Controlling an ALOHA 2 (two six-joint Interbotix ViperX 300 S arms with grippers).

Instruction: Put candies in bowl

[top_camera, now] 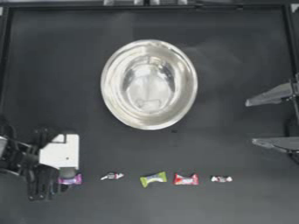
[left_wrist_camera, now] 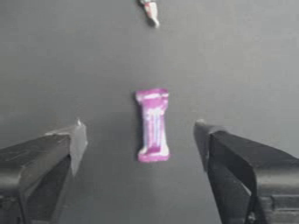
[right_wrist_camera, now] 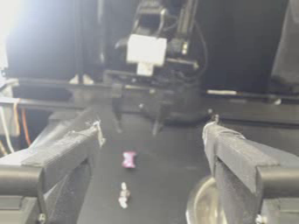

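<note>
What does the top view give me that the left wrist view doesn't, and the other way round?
Only the top view shows the bowl, empty, the green candy, the red candy, the far white candy and the right gripper parked open at the right edge. Only the left wrist view shows the left gripper open astride the purple candy. Both show that candy and the near white candy.

The left arm reaches in from the left side of the table, its wrist bent so that the left gripper (top_camera: 65, 178) points down at the surface. Its jaws stand wide apart, one on each side of the purple candy (left_wrist_camera: 153, 125), touching nothing. The right arm is drawn back at the right side of the table. The right gripper (top_camera: 262, 122) hangs there with its two jaws spread far apart, pointing toward the table's middle and holding nothing.
</note>
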